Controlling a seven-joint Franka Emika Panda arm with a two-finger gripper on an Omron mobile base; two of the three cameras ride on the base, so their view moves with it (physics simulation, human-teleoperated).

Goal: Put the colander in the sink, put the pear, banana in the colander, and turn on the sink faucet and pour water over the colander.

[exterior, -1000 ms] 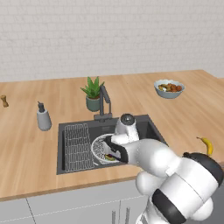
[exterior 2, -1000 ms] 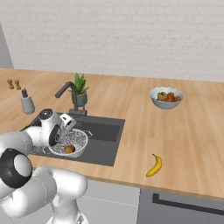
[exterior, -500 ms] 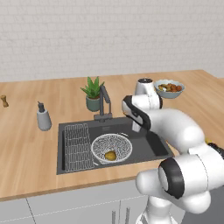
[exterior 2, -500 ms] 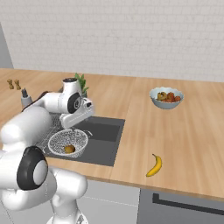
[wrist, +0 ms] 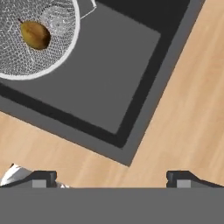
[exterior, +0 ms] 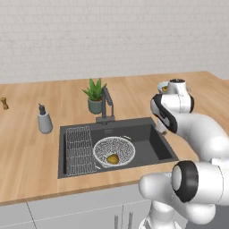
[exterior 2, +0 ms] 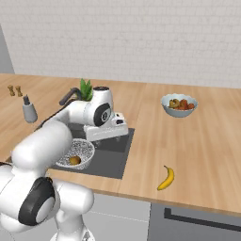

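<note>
The wire-mesh colander [exterior: 113, 151] [exterior 2: 75, 153] [wrist: 30, 39] sits in the dark sink [exterior: 154, 147] [exterior 2: 111, 156] [wrist: 100, 74], beside the ribbed rack. The brown pear [exterior: 112, 159] [exterior 2: 74, 160] [wrist: 35, 35] lies inside the colander. The banana [exterior 2: 166, 178] lies on the counter near the front edge, right of the sink. The dark faucet [exterior: 107, 103] [exterior 2: 68, 96] stands behind the basin. My gripper [exterior: 161, 129] [exterior 2: 107, 135] [wrist: 111, 178] hangs open and empty above the sink's right rim, apart from the colander.
A glazed fruit bowl [exterior 2: 179, 104] [exterior: 163, 86] stands at the back right. A potted plant [exterior: 95, 96] is next to the faucet, and a grey soap dispenser [exterior: 44, 120] [exterior 2: 29, 110] stands left of the sink. Small shakers [exterior 2: 14, 90] stand far left.
My hand has risen from over the colander and swung right to the sink's right rim, still open. The pear stays in the colander; the banana has not moved.
</note>
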